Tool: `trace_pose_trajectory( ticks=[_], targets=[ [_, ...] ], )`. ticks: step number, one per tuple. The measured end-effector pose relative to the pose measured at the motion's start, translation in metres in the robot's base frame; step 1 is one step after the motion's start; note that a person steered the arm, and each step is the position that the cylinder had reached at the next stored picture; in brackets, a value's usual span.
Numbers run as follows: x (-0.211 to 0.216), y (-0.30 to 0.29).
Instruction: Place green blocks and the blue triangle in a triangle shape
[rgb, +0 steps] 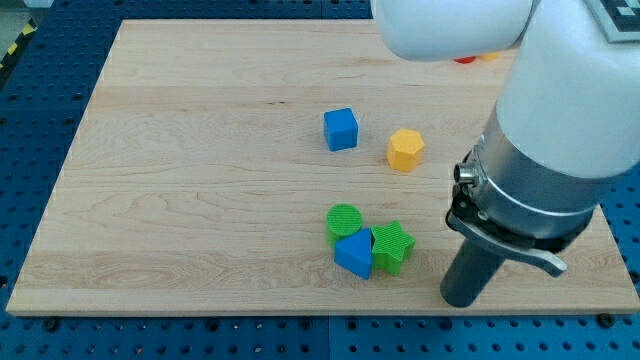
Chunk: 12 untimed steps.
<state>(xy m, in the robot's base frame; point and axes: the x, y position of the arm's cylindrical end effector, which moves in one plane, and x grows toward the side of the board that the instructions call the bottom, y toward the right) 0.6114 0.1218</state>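
Wooden table (180, 200) on a blue floor carries everything. Green cylinder (344, 220), green star (393, 247) and blue triangle (354, 254) sit touching in a tight cluster just toward the view's left of my tip (462, 297), the star nearest. My tip, the tool, is a bare rod gripping nothing, touching no block. Count: two green, one blue triangle, one blue cube (341, 129), two yellow blocks (405, 149), the last three farther toward the view's top.

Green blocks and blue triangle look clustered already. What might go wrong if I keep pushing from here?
1. My tip stands to the right of the green star; a push leftward could break up the tight cluster with the blue triangle and green cylinder.
2. The cluster lies near the board's bottom edge; downward pushes risk sliding blocks off.
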Motion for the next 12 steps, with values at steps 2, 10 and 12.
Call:
trace_pose_trajectory(
  ticks=[2, 10, 12],
  targets=[
    [-0.015, -0.037],
    [-0.041, -0.065],
    [-0.057, -0.124]
  ],
)
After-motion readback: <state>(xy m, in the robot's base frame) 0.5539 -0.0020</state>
